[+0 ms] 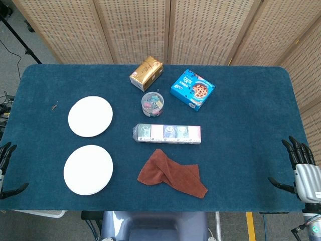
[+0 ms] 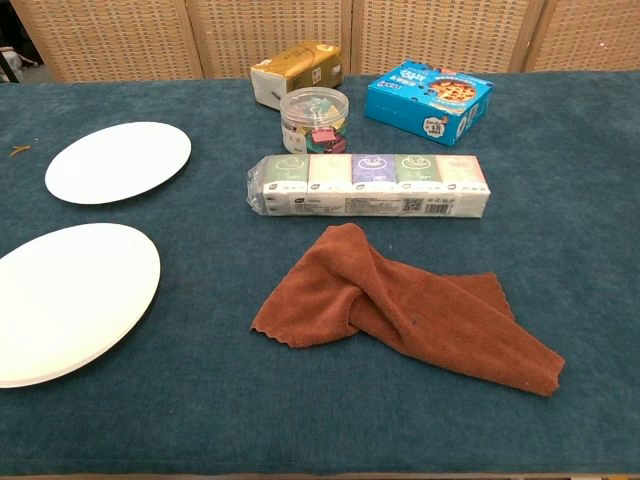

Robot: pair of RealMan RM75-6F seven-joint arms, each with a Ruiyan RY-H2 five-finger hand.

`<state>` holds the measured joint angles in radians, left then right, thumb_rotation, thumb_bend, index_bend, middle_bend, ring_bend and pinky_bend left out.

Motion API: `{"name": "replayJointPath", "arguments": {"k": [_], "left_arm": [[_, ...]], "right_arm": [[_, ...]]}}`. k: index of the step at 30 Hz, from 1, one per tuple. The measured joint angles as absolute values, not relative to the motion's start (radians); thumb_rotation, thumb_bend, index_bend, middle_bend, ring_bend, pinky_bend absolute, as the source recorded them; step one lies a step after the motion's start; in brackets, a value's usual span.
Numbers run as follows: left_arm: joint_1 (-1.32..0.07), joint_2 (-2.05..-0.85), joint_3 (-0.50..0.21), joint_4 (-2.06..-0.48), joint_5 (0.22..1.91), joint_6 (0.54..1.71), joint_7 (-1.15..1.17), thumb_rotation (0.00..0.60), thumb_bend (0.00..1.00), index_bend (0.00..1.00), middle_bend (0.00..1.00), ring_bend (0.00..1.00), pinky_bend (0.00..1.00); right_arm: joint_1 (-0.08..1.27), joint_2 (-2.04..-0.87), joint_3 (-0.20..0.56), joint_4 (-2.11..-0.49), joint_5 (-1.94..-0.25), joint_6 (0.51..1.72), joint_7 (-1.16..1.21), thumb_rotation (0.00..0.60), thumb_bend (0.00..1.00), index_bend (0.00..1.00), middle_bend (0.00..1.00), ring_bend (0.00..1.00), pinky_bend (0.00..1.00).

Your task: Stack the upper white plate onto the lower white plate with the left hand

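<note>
Lying apart at frame left, upper white plate [image 1: 90,116] and lower white plate [image 1: 88,169]; left hand [image 1: 6,168] and right hand [image 1: 301,168] spread, empty, at the frame's edges

Left robot hand [image 1: 7,168] at the near left table edge, fingers spread, holding nothing. Right robot hand [image 1: 303,170] at the near right edge, fingers apart, likewise holding nothing.

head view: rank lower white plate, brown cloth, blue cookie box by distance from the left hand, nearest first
From the left hand at the table's left edge:
1. lower white plate, just beside it, front left.
2. brown cloth, front centre.
3. blue cookie box, back, right of centre.
</note>
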<state>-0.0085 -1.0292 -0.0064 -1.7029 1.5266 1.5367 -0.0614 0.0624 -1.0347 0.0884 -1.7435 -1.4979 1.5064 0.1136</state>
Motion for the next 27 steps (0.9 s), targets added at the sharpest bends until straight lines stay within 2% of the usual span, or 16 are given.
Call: {"name": "replayJointPath", "arguments": {"k": [9,15,21,27], "left_arm": [[-0.011,-1.031,-0.011,-1.696,1.513,1.529,-0.066,0.600,0.00,0.00,0.00,0.00,0.00],[-0.045,-1.053,-0.037,-1.647,1.484,1.483,-0.083,0.600,0.00,0.00,0.00,0.00,0.00],[-0.132,-1.131,-0.077,-1.522,1.453,1.366,-0.143,0.600,0.00,0.00,0.00,0.00,0.00],[-0.248,-1.266,-0.118,-1.343,1.432,1.242,-0.200,0.600,0.00,0.00,0.00,0.00,0.00]], "right_arm": [[0.063,-1.035,0.088,-1.743,-1.498,1.505,0.114,0.600,0.00,0.00,0.00,0.00,0.00],[0.063,-1.033,0.091,-1.744,-1.493,1.505,0.118,0.600,0.00,0.00,0.00,0.00,0.00],[0.065,-1.035,0.093,-1.744,-1.487,1.500,0.112,0.600,0.00,0.00,0.00,0.00,0.00],[0.072,-1.041,0.092,-1.739,-1.473,1.478,0.105,0.600,0.00,0.00,0.00,0.00,0.00]]}}
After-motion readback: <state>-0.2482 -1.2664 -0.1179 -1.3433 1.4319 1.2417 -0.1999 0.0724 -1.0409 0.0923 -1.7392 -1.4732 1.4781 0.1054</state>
